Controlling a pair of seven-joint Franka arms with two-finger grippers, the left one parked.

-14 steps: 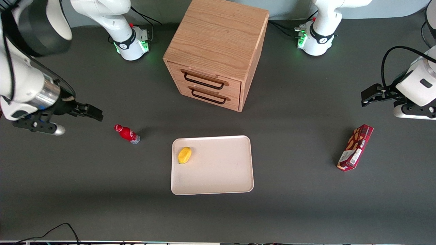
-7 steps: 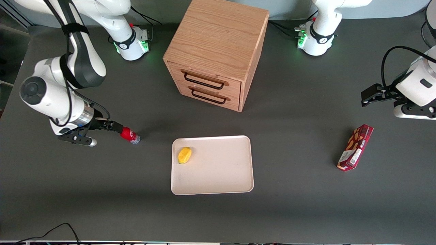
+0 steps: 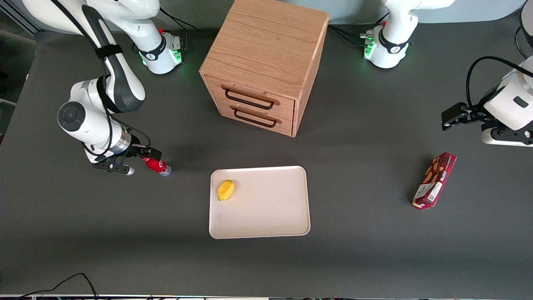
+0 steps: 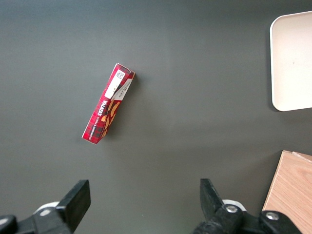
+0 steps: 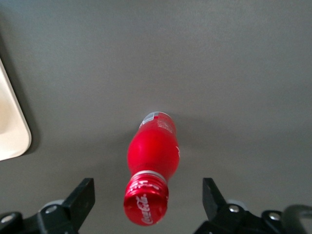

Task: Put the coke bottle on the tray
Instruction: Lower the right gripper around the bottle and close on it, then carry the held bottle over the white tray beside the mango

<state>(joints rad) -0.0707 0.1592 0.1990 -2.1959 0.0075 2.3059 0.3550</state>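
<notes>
The coke bottle is small and red with a red cap and a clear base. It stands on the dark table beside the tray, toward the working arm's end. In the right wrist view the bottle shows cap first, between my two fingers. My gripper is open, low over the bottle's cap, its fingers wide apart and not touching the bottle. The tray is flat and cream-white, in front of the drawer cabinet and nearer to the front camera. Its corner shows in the right wrist view.
A yellow fruit-like object lies on the tray near the bottle's side. A wooden two-drawer cabinet stands farther from the camera than the tray. A maroon snack box lies toward the parked arm's end, also in the left wrist view.
My gripper has come down from high above the table and moved in over the bottle's cap. The bottle has not moved.
</notes>
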